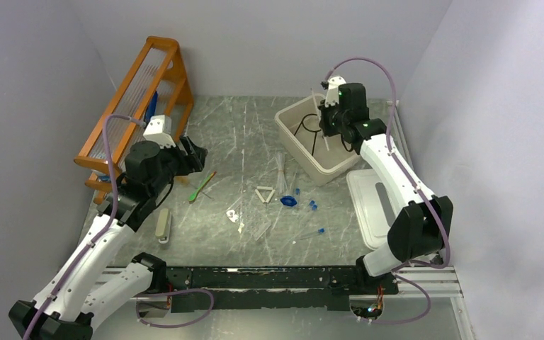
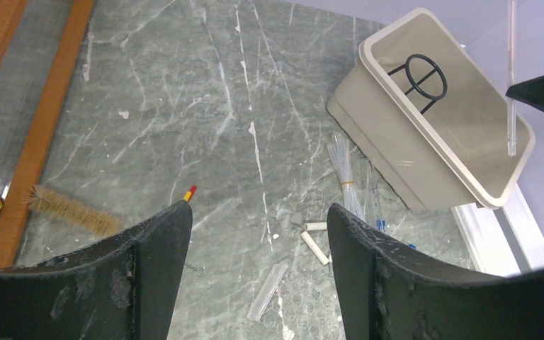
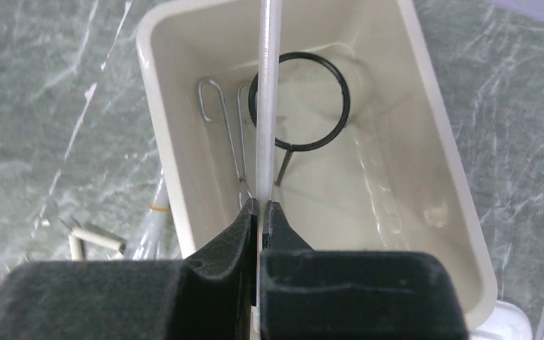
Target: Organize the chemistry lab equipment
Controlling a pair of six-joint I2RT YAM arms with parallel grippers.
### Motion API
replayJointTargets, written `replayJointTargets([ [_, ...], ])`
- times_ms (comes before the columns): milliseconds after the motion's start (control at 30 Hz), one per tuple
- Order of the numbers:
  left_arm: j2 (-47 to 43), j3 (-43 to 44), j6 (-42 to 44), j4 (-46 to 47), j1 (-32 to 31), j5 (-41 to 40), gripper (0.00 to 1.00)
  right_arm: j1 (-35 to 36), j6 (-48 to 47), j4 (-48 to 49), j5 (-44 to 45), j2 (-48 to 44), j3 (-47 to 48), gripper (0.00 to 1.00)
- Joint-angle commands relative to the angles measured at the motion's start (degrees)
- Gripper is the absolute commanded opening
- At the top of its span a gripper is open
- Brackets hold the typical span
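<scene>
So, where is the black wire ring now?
Right wrist view: the black wire ring lies in the beige bin at the table's far right, beside the metal forceps.

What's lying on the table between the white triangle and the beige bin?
A bundle of clear thin tubes lies between the white triangle and the beige bin, clearest in the top view.

Overhead from behind; wrist cams look down, sharing bin (image 2: 379, 120)
</scene>
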Motion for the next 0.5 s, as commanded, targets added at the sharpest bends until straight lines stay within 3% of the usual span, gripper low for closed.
replayJointTargets([
  [0,-0.3,-0.9,-0.4,2.9,-0.2,1.2,0.74,-0.8,-8.0,-2.0,-8.3,1.0,-2.0,0.00],
  [467,-0.5,-1.2,-1.1,2.7,-0.2,1.1,0.74,-1.4,-13.9,-7.2,-10.0,10.9,-2.4,0.00],
])
